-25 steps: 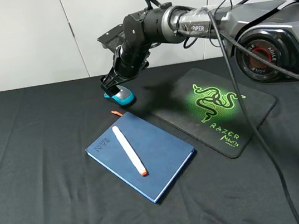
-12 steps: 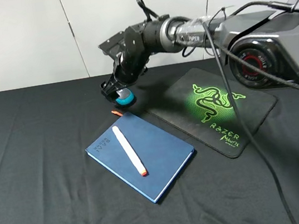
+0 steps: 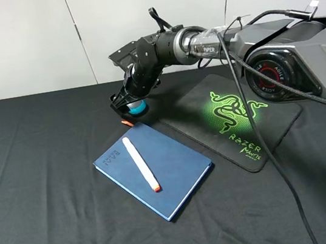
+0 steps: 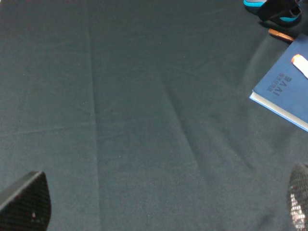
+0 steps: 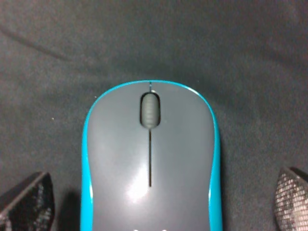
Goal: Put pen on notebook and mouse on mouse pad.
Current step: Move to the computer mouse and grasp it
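Note:
The grey and turquoise mouse [image 3: 137,107] lies on the black cloth just behind the notebook, off the mouse pad [image 3: 236,120]. My right gripper [image 3: 128,101] has reached across and hangs low over it. It is open, one fingertip on each side of the mouse [image 5: 150,159], neither touching. The white pen [image 3: 140,163] lies diagonally on the dark blue notebook [image 3: 153,169], its orange-red tip toward the front. My left gripper [image 4: 161,199] is open over bare cloth, left of the notebook [image 4: 286,94], and is outside the high view.
The orange ribbon [image 3: 127,122] pokes out from the notebook's far corner, close to the mouse. The right arm's cable [image 3: 263,137] drapes over the mouse pad's right part. A black cloth [image 3: 45,195] covers the table, and a white wall stands behind it.
The right gripper has come down and shifted slightly back, so that it now straddles the mouse and hides most of it in the high view. Pen, notebook and pad have not moved.

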You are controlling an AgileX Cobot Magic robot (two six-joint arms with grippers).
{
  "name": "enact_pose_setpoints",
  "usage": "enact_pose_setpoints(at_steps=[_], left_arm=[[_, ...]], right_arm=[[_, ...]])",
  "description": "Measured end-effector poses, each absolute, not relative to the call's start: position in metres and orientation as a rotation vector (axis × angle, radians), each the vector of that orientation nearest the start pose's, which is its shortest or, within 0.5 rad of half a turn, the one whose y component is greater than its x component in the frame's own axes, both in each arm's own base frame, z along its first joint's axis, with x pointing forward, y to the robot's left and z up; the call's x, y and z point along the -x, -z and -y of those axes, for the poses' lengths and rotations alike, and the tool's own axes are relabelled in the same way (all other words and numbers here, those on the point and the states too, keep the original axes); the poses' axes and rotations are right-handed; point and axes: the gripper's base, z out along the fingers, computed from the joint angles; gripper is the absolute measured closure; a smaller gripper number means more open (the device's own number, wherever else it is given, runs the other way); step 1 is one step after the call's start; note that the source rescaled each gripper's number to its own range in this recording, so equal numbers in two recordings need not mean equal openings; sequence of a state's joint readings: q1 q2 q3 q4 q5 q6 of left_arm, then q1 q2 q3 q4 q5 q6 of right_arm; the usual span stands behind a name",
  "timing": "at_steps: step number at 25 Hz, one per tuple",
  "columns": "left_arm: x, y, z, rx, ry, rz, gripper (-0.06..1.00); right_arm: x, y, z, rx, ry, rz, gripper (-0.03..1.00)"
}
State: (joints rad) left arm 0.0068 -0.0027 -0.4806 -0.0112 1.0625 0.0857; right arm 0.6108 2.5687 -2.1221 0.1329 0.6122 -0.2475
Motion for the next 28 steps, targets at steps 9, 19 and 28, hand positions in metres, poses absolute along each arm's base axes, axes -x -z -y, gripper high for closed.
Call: enact_pose_setpoints(at_steps=[9,19,28], left_arm=[[0.0032,-0.2717,0.0009,-0.082,-0.044,-2.061,-0.03],[0.0032,-0.2717,0.0009,-0.082,-0.044,-2.061,-0.03],[0.0032,-0.2717,0.0009,-0.082,-0.044,-2.061,-0.03]], right_arm=[[-0.4482,-0.1012,-0.3224,0.993,-0.273,-2.357,0.05],[-0.4468,-0.0927,-0.3217,1.011,-0.268,-2.381,0.52],[-0.4471,-0.0926,-0.3222,1.004,-0.274,-2.377,0.95]])
